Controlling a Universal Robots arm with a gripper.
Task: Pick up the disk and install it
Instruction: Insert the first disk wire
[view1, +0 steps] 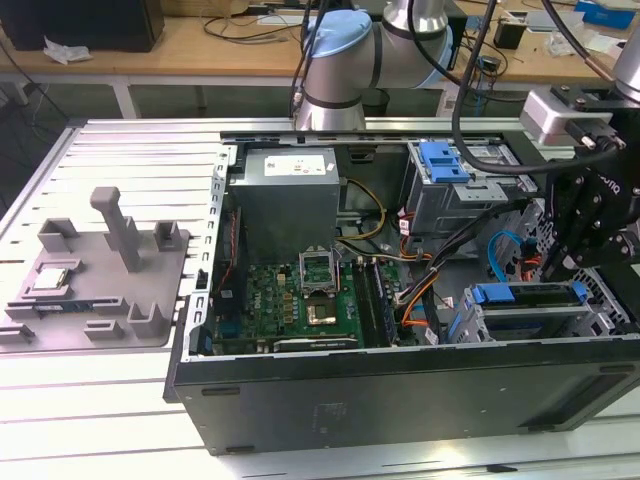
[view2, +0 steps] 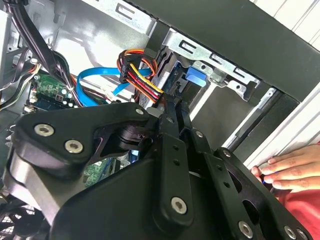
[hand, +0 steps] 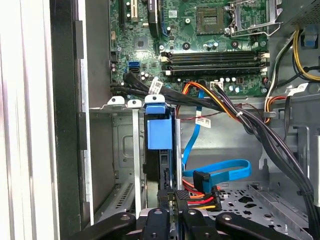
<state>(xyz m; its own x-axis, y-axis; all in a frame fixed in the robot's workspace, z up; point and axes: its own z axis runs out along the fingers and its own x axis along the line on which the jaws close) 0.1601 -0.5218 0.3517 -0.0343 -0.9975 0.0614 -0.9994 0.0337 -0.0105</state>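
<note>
Gripper (hand: 172, 196): fingers drawn together, no gap to speak of in both wrist views; tips sit at the near end of the disk (hand: 159, 134), contact not resolvable. The disk stands on edge in the grey metal drive cage (hand: 118, 150), blue carrier handle at its far end. In the exterior view this puts the disk at the lower right of the frame, inside the open computer case (view1: 400, 400), with the gripper above it at the exterior view's right. Power connector (hand: 186, 196) with red, yellow and orange wires lies just beside the fingertips. Flat blue data cable (hand: 227, 172) loops near it over the perforated case floor. Beyond the cage: motherboard (hand: 200, 85), memory slots (hand: 215, 57), open processor socket (hand: 207, 20). A person's hand (view2: 290, 167) is over the white table in the second wrist view. Grey fixture tray (view1: 150, 300) sits on the table at the exterior view's left, close beside the case.
</note>
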